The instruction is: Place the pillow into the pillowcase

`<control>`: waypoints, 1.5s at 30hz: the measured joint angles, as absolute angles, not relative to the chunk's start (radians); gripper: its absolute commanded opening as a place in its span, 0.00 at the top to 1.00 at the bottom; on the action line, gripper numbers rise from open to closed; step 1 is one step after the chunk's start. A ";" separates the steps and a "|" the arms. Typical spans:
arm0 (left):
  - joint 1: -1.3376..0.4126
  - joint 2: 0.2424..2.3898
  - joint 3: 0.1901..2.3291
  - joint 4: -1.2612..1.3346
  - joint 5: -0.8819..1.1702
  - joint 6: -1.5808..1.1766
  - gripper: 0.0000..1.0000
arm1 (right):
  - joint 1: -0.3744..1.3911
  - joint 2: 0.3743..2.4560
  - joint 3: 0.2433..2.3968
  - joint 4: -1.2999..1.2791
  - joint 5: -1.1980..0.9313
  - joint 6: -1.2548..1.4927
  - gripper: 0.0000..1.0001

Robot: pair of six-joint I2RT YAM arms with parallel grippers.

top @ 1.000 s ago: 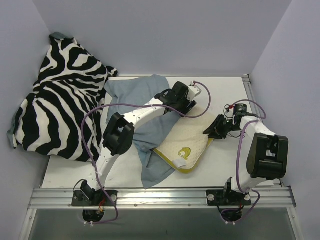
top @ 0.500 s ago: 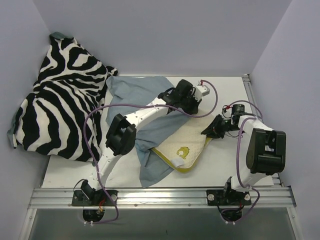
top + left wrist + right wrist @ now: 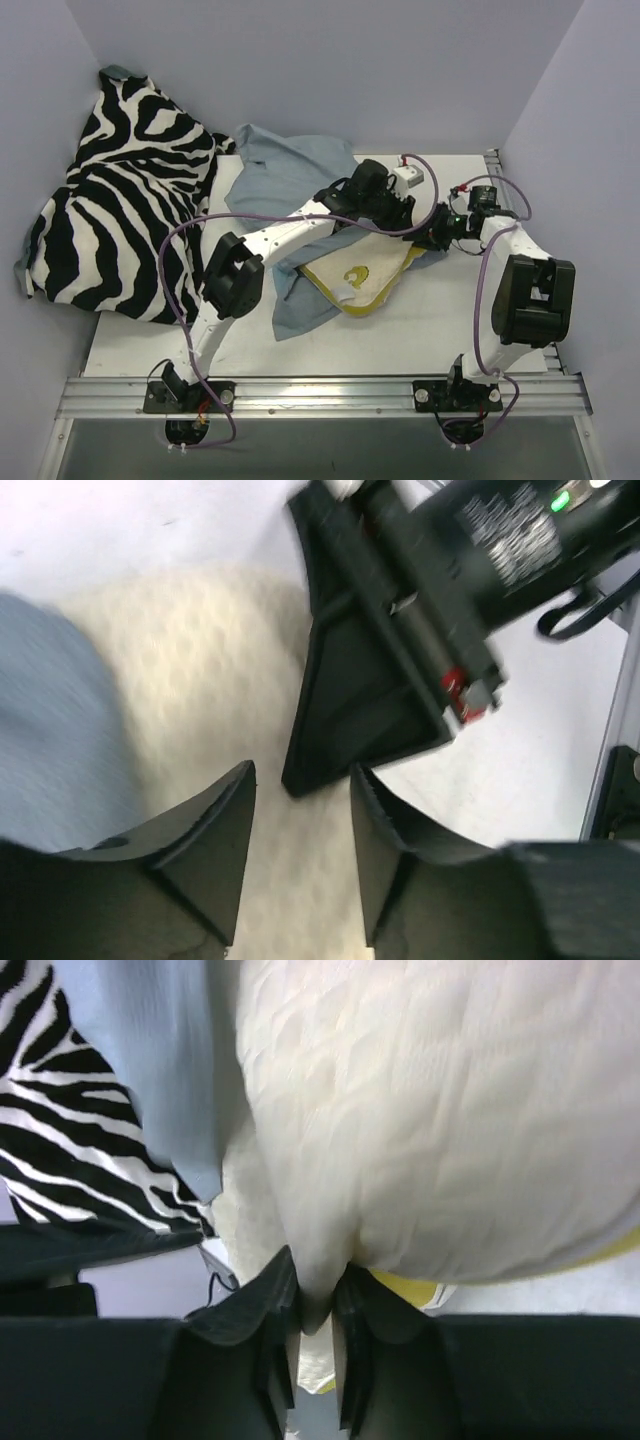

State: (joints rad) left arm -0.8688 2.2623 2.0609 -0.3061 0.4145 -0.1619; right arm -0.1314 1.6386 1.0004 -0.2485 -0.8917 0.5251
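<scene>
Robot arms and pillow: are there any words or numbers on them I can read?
Nothing can be read for sure.
White print on the right arm's black housing: too blurred to read.
Yellow mark on the pillow: a curly shape, no clear letter.

Two white-shelled arms, left arm (image 3: 290, 228) and right arm (image 3: 500, 238), with bulky black joint housings (image 3: 232, 278). Purple cables (image 3: 178, 262) looped alongside each. Matte black, wedge-shaped fingers (image 3: 205, 850) on the left gripper (image 3: 302, 772) — white lettering, a red tab (image 3: 455, 685) and a green light (image 3: 560, 498) on the black body of the right gripper (image 3: 315, 1295).
</scene>
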 measured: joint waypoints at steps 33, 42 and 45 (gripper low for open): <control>-0.699 1.992 1.593 -0.564 0.096 0.405 0.69 | 0.046 1.688 0.877 -0.166 -0.849 0.587 0.71; -0.743 2.001 1.928 -0.786 0.505 0.354 1.00 | 0.092 1.685 0.799 0.211 -0.956 0.920 1.00; -0.807 2.001 2.103 -0.809 0.671 0.311 1.00 | 0.136 1.668 0.778 0.377 -0.970 1.097 1.00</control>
